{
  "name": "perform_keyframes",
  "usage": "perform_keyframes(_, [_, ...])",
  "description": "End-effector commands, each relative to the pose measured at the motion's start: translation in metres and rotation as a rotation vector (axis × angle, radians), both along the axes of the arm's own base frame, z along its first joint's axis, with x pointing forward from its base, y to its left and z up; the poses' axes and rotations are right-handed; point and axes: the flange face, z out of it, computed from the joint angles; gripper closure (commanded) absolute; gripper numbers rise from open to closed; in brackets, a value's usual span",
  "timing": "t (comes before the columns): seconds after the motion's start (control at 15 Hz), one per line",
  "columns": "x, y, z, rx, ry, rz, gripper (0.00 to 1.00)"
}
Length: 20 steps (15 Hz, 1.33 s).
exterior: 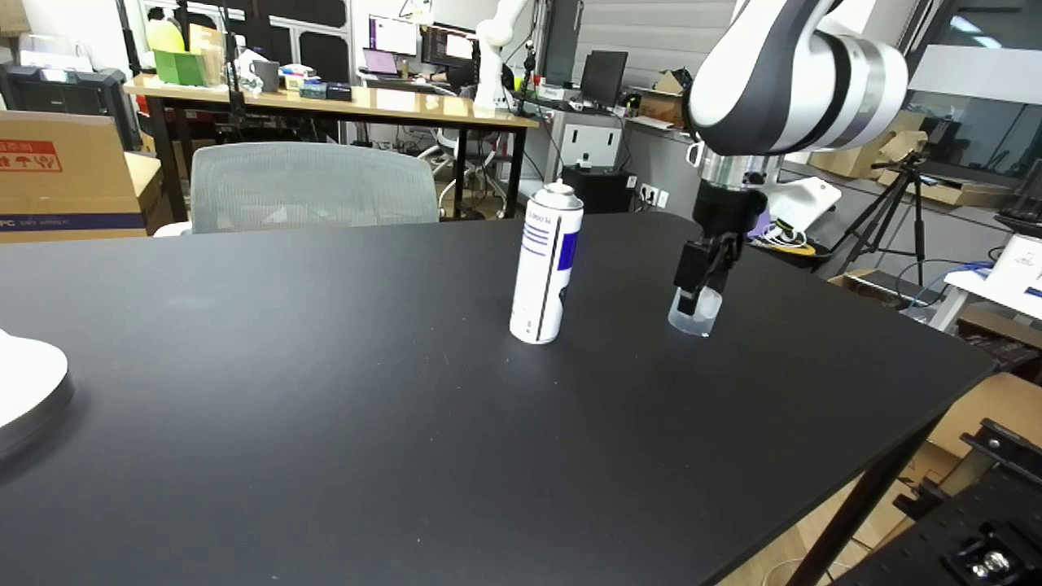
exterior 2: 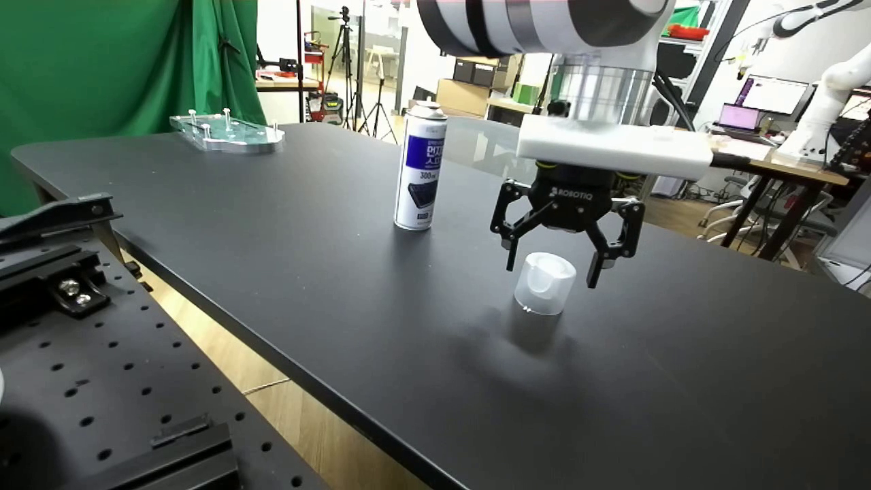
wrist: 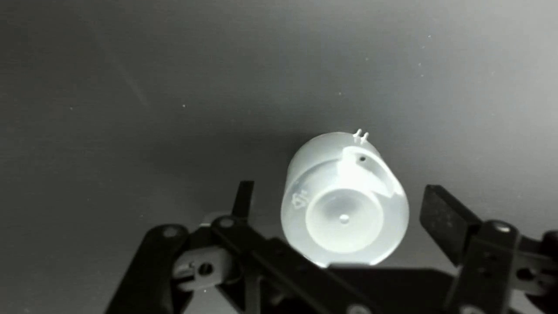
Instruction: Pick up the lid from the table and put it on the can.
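- Pincer (wrist: 338, 187), nearest item in the wrist view: fingers (wrist: 444, 220) spread apart, nothing held, tips pointing down toward the surface (exterior 2: 326, 292).
- Lid (exterior 2: 544, 282), translucent plastic, one: standing on the surface between the pincer's fingertips, free of both. Gap at the wrist view's left finger looks wider than at its right. Closed end up; two small prongs at the lower rim.
- Can (exterior: 544, 264), white with blue label, one: upright on the surface, lid not fitted; well apart from the pincer, toward picture left of it in both exterior views.
- Step in hand, as judged: lining up the grip, just short of closing.
- Handling, as judged: centre the pincer over the lid first, lest the nearer finger strike early and slide it. A hold on the upper wall would suit, leaving the lower rim free to pass over the can's top; how deep the tips reach is hard to tell. Close gently; thin plastic would probably flex.
- Carriage, as judged: raise straight up until the lower rim clears the can's top, then travel level. No turning over appears needed.
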Motion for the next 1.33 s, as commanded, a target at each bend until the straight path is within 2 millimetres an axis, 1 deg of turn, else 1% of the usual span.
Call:
perform_keyframes(0.0, [0.011, -0.003, -0.001, 0.017, 0.007, -0.009, 0.33])
perform_keyframes(0.13, [0.012, -0.003, 0.005, 0.021, 0.009, -0.005, 0.49])
perform_keyframes(0.27, [0.014, -0.003, 0.014, 0.021, 0.012, -0.001, 0.60])
perform_keyframes(0.4, [0.018, -0.001, 0.028, 0.014, 0.021, 0.010, 0.60])
perform_keyframes(0.53, [0.026, 0.004, 0.047, 0.007, 0.043, 0.024, 0.60])
perform_keyframes(0.67, [0.037, 0.012, 0.072, 0.001, 0.059, 0.034, 0.60])
perform_keyframes(0.73, [0.043, 0.019, 0.087, -0.001, 0.063, 0.044, 0.60])
perform_keyframes(0.87, [0.055, 0.039, 0.119, -0.015, 0.060, 0.068, 0.60])
perform_keyframes(1.0, [0.068, 0.066, 0.148, -0.033, 0.048, 0.104, 0.60])
perform_keyframes(1.27, [0.090, 0.140, 0.199, -0.050, 0.041, 0.171, 0.60])
